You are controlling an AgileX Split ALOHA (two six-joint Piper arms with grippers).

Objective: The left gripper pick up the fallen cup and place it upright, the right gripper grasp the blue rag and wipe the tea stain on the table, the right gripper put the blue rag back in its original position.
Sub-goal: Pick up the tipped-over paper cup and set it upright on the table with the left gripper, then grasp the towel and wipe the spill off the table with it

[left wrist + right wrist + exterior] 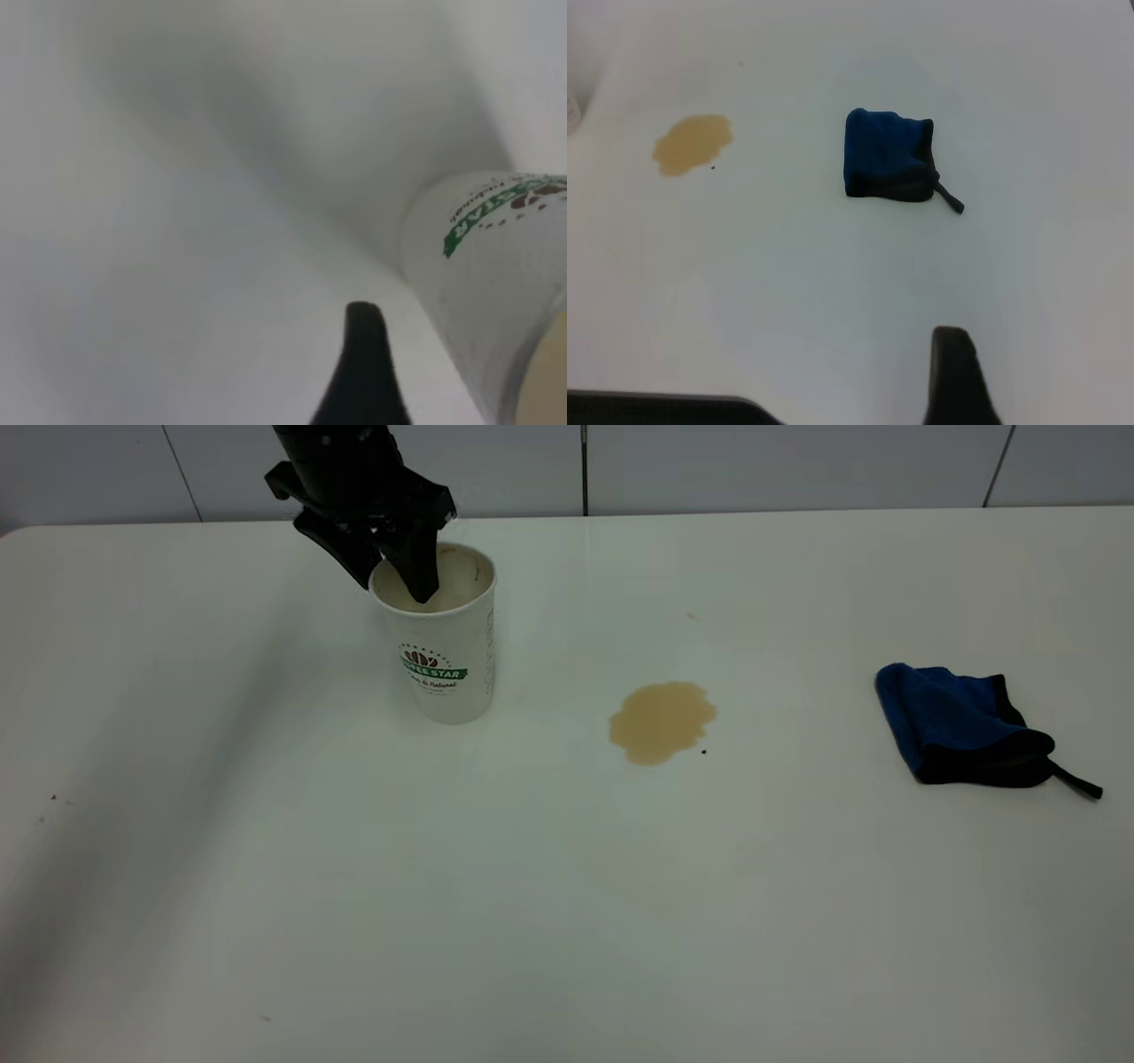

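The left gripper [397, 571] hangs over the far left part of the table [354, 921], and its fingers straddle the near-left rim of the cup [440, 638]: one finger [418, 567] reaches down inside the mouth, the other sits outside the wall. They are spread apart, not pinching the rim. The cup stands upright directly under the gripper, its green logo band facing the camera, the inside stained tan. In the left wrist view one dark fingertip [363, 367] shows just beside the cup [483, 266] wall.

To the right of that gripper, and nearer the camera than the cup, lies the tea stain [662, 722], a light-brown puddle well apart from the cup. A tiny black dot [703, 752] sits just off its near-right edge.

Farther right still, well apart from the stain, the blue rag [961, 726] lies crumpled on the table, with a black edge and a short black loop trailing to the right.

The right gripper [957, 376] does not appear in the exterior view. Its wrist view shows one dark fingertip and a dark bar at the lower left, high above the table, with the rag [888, 165] and the stain [693, 143] ahead of it; I cannot tell whether it is spread or pressed together.
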